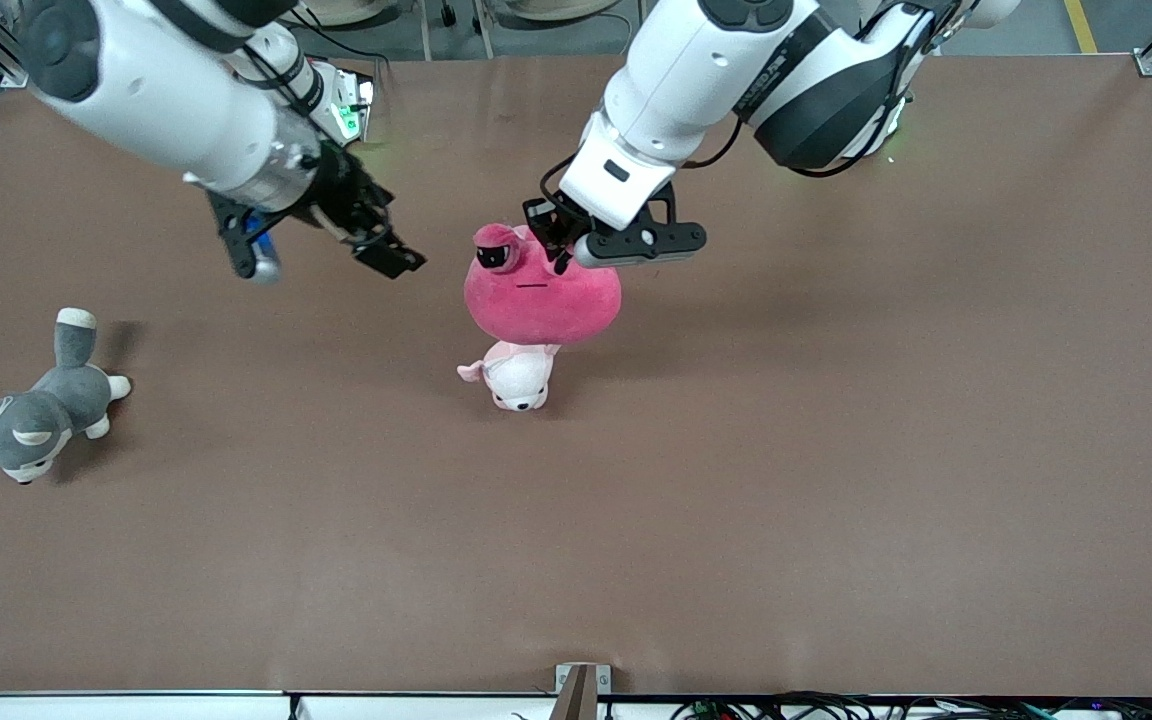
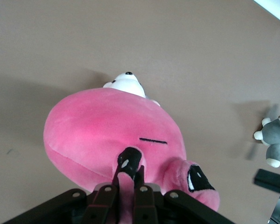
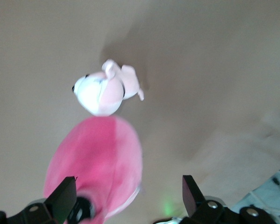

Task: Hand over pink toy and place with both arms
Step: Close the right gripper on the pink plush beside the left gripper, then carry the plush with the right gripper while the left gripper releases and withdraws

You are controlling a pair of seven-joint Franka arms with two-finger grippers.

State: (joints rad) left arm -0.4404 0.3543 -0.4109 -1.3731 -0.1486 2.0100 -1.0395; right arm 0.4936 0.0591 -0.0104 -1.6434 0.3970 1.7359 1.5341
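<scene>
The pink toy hangs in the air over the middle of the table, above a small pale pink-and-white plush. My left gripper is shut on a fold of fabric at the toy's top, beside its raised eye. In the left wrist view the fingers pinch the pink toy. My right gripper is open and empty, in the air beside the toy toward the right arm's end. In the right wrist view the toy sits by one side of the open right gripper.
The small pale pink-and-white plush lies on the brown table under the toy; it also shows in the left wrist view and the right wrist view. A grey-and-white dog plush lies near the right arm's end of the table.
</scene>
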